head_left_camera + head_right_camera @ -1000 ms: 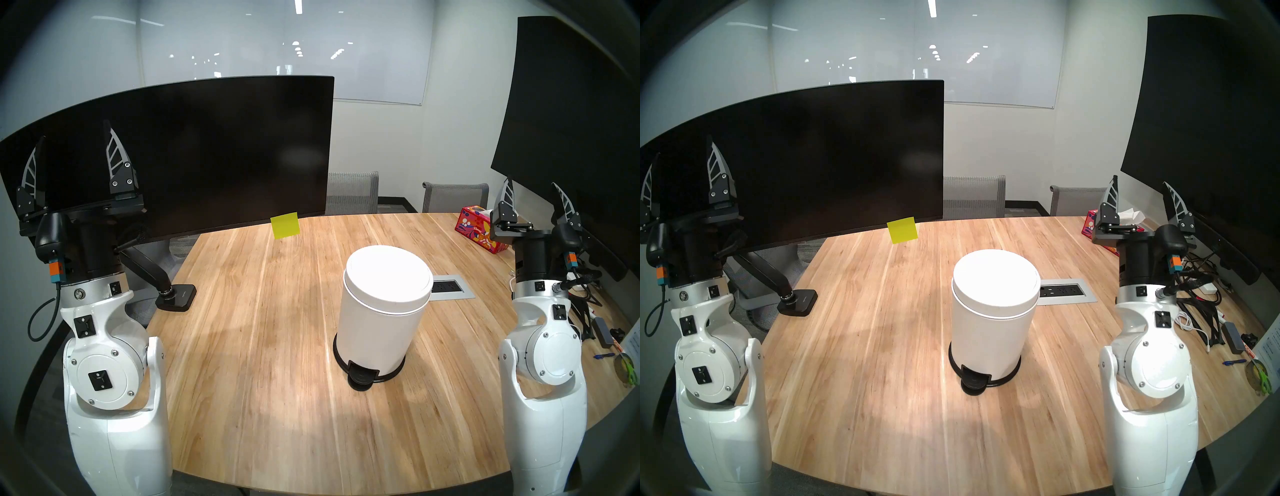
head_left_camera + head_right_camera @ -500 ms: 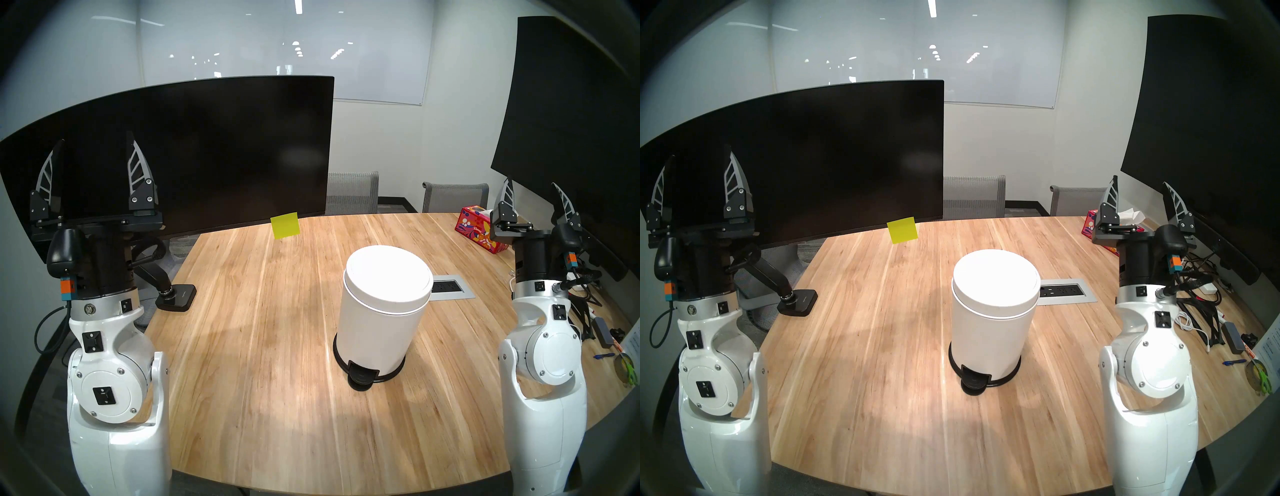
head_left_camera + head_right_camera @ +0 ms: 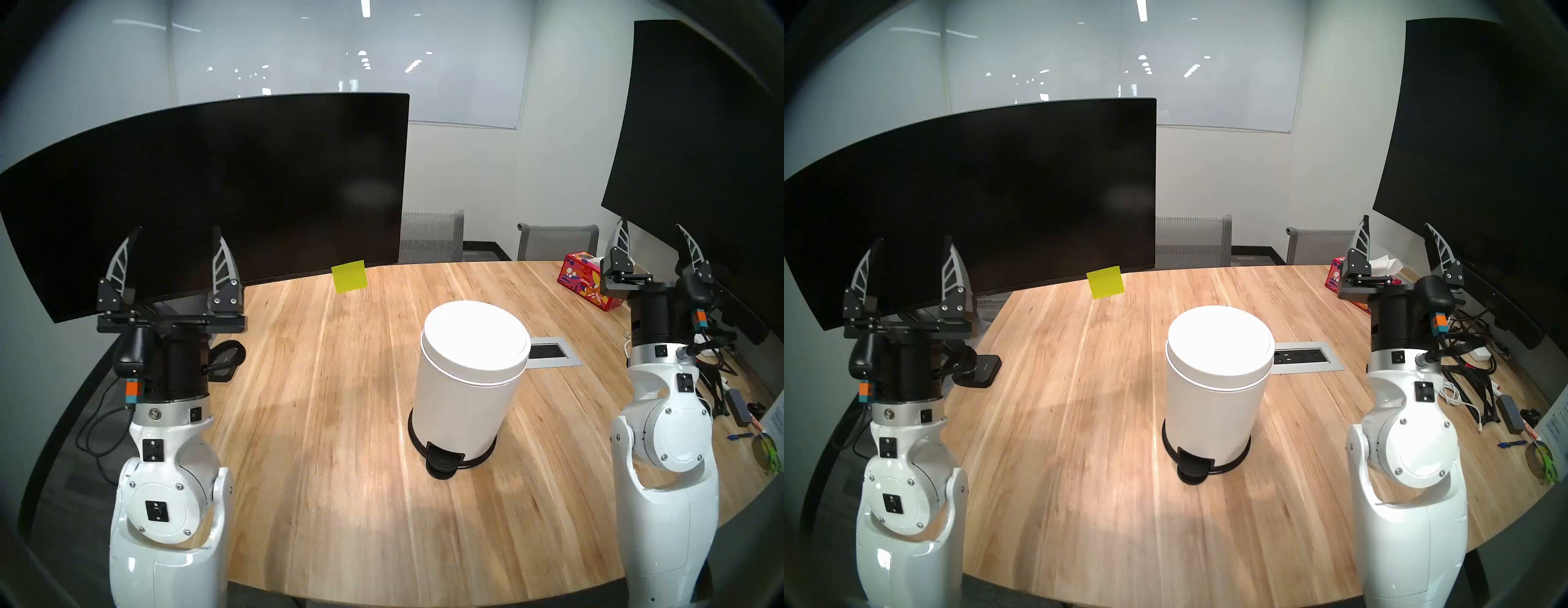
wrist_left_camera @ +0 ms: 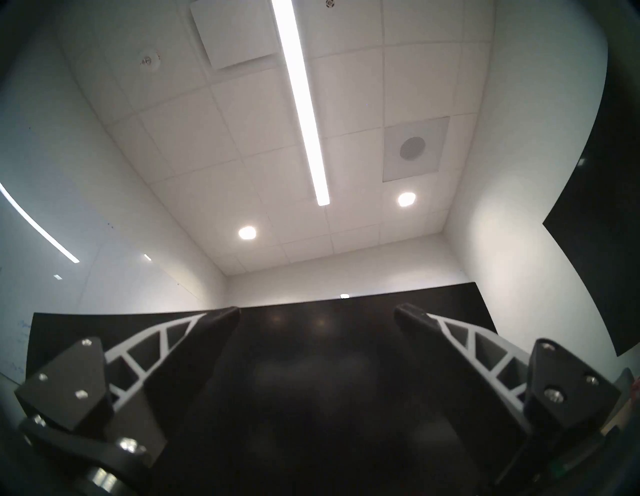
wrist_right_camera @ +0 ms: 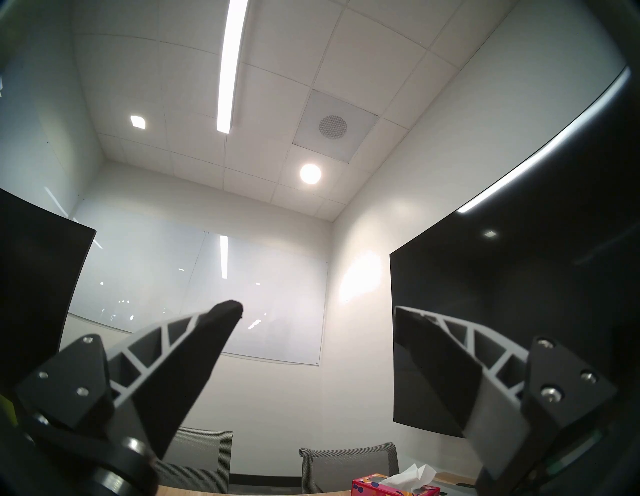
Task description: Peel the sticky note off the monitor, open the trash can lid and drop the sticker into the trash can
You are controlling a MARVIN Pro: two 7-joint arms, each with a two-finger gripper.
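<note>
The sticker (image 3: 349, 276) is a small square sheet of bright yellow-green paper, blank and flat. It hangs from the bottom edge of the monitor (image 3: 237, 178) near that screen's right corner, its top stuck to the bezel and its lower part hanging free above the far edge of the table (image 3: 322, 424), slightly tilted. The monitor is a very wide, curved black screen, dark, its long axis running across the table's far left side; its square black base (image 3: 983, 370) sits near the table's left edge.

The trash can (image 3: 464, 395) is a small white cylinder with a black base ring, standing upright at about the middle of the table, its black foot pedal (image 3: 443, 462) pointing toward the near edge. The trash can lid (image 3: 477, 339), a round white domed disc, lies closed on top, so the inside is hidden.

The left tool (image 3: 177, 240) points up in front of the monitor's lower left part, its fingers spread wide and empty. The right tool (image 3: 650, 231) is raised at the table's right edge, also spread and empty, just beside a red tissue box (image 3: 587, 285) and in front of a second dark screen (image 3: 695, 170).
</note>
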